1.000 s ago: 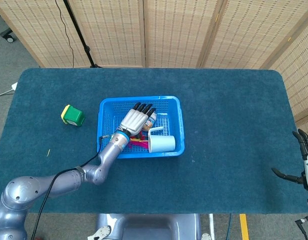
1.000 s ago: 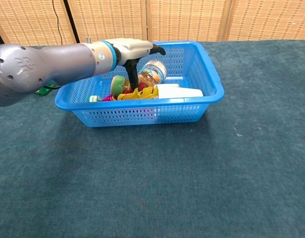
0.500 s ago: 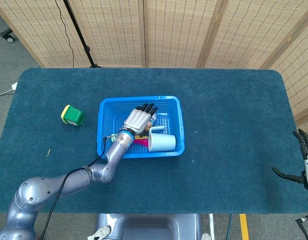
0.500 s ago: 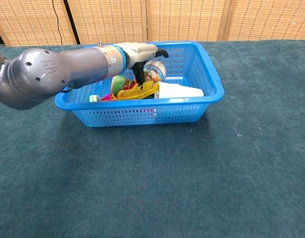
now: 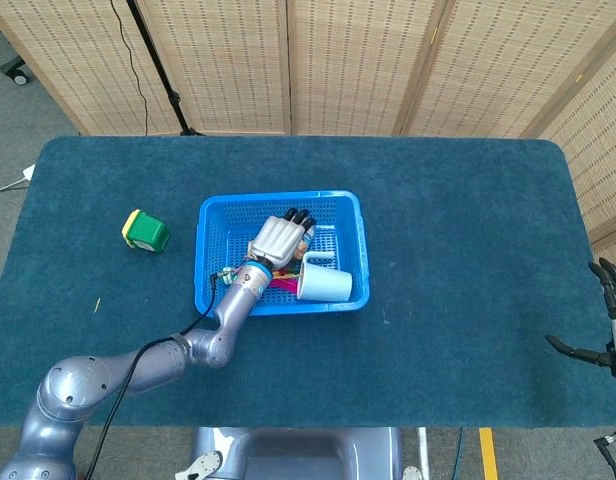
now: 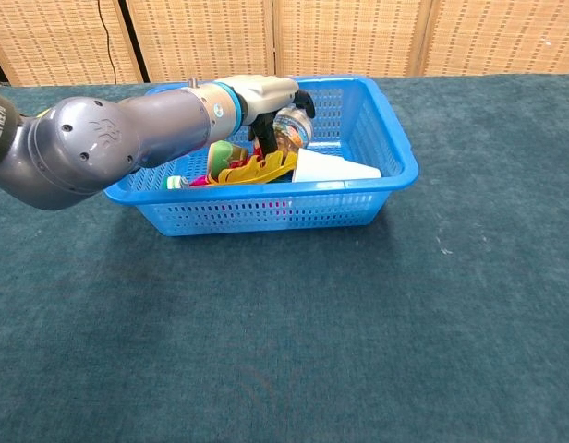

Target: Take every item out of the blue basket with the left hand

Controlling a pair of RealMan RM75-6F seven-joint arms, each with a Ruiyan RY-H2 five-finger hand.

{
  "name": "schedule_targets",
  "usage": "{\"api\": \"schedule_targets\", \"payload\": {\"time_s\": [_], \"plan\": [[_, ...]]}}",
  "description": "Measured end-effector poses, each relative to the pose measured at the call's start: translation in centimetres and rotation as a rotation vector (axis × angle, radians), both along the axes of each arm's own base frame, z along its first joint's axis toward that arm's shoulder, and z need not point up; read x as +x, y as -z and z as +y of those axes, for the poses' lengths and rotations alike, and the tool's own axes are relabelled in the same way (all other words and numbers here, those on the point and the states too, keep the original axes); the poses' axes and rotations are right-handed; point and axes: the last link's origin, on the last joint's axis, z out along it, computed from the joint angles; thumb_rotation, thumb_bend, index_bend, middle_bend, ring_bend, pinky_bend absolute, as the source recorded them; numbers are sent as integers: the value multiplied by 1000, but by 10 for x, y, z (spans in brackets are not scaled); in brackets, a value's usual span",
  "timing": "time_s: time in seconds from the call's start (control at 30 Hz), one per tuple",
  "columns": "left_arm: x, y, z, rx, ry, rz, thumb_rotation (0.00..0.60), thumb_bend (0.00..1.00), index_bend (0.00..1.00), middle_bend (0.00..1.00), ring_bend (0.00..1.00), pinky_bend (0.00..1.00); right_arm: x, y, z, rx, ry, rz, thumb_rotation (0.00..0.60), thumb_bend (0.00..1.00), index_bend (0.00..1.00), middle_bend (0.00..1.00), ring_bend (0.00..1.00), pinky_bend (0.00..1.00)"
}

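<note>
Woven-cane screens close off the far side of the scene, and a dark teal carpet-like table [image 5: 468, 250] carries everything. Over it the left hand [image 5: 280, 238] reaches into the blue basket [image 6: 395, 148] from the near left, palm down, its dark fingertips [image 5: 304, 219] curled over a small round jar [image 6: 291, 127] toward the far side of the load. The chest view shows fingers bending around the jar's left side, which reads as a grasp being set; whether they already press on it I cannot tell. Approaching from above suits the job, since the basket's walls block any sideways entry.

Just near of the jar sits a tangle of yellow, green and pink pieces [image 6: 243, 168], and to its right a white cup [image 5: 324, 285] lies on its side against the near-right wall. All of these remain inside, so most of the emptying seems yet to come.

Well left of the basket a green and yellow block [image 5: 145, 231] sits on the table, likely marking where removed items go. At the far right edge the right hand [image 5: 610, 330] hangs with fingers spread, holding nothing, clear of the work.
</note>
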Motion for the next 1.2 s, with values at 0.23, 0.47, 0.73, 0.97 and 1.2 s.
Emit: {"api": "schedule_targets", "payload": {"time_s": [0.23, 0.47, 0.73, 0.97, 1.2], "plan": [[2, -17, -4, 17, 29, -35, 600, 393, 264, 280, 342, 531, 2, 0, 2, 0, -12, -4, 600, 0, 0, 0, 0, 0], [7, -50, -12, 45, 68, -99, 600, 386, 264, 280, 342, 531, 6, -1, 5, 0, -30, -8, 600, 0, 0, 0, 0, 0], [-27, -130, -14, 167, 48, -144, 600, 377, 264, 280, 342, 531, 12, -1, 10, 8, -59, -16, 600, 0, 0, 0, 0, 0], [-102, -172, -29, 201, -75, -115, 600, 376, 264, 280, 336, 531, 17, 0, 14, 15, -77, -16, 600, 0, 0, 0, 0, 0], [-165, -173, -57, 158, -135, -80, 600, 374, 264, 280, 332, 531, 23, 6, 17, 37, -100, -11, 600, 0, 0, 0, 0, 0]]}}
